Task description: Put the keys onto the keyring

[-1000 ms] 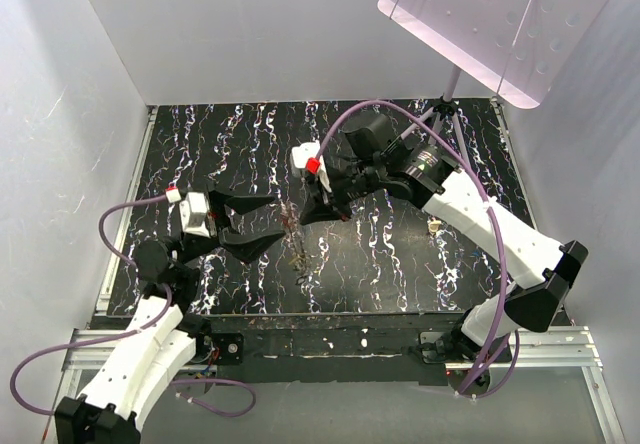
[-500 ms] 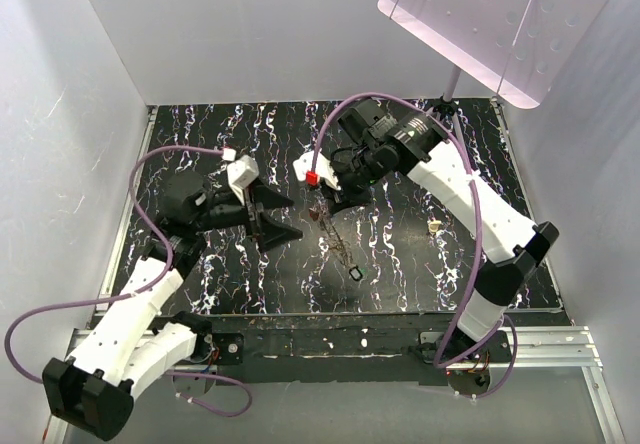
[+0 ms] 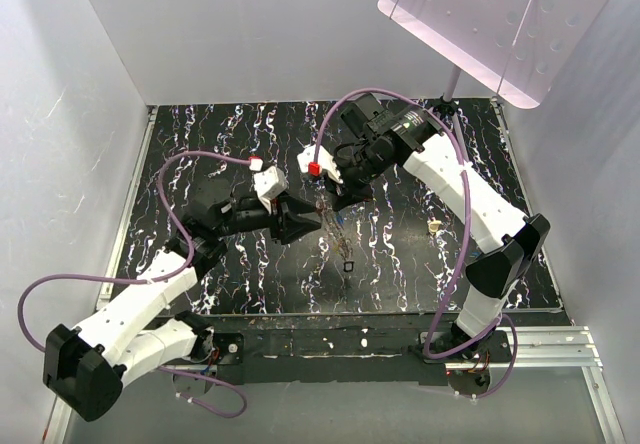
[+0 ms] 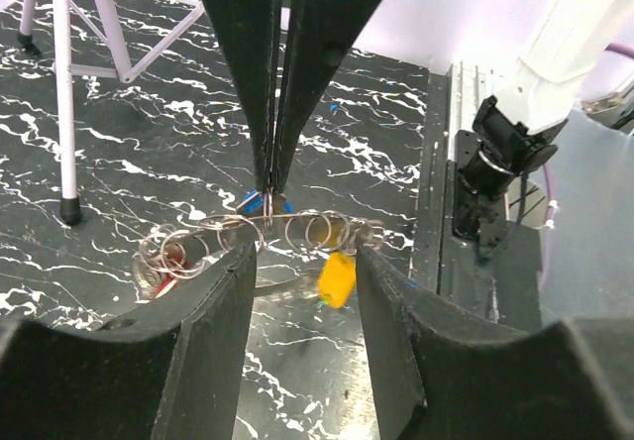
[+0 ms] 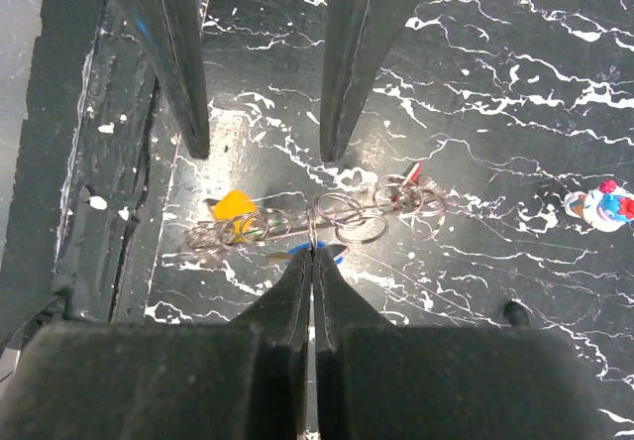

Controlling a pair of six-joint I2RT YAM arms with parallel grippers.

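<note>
A black table [image 3: 200, 154] veined with white sits inside plain white walls. A pink board [image 3: 480, 24] on a tripod [image 4: 69, 83] fills the upper right of the top view.

At mid-frame in the top view the two arms meet over the keyring [image 4: 287, 230]. In the wrist views it shows as a row of linked wire rings lying crosswise. The right gripper [image 4: 269, 177] is clenched, its tips pinching one ring near the middle of the row. The left gripper [image 4: 305, 262] is partly open and closing, and grasps nothing, with the row lying across the gap between its fingers. A yellow key [image 4: 337, 279] hangs at lower centre of the left wrist view. A blue key [image 4: 256, 202] sits just behind the pinch, and a red key [image 4: 176, 257] is at the left end.

The step in hand looks like a hand-over or bracing of the rings: one side holds while the other comes to take a second grip. The next move calls for the left fingers to close on a ring or key beside the pinch without twisting the row out of the right's hold.

In the top view the rings are only a thin streak. Grey blades blur into the veining, and the blue key is half hidden. I cannot tell which keys are truly threaded, or whether the row touches the table.
</note>
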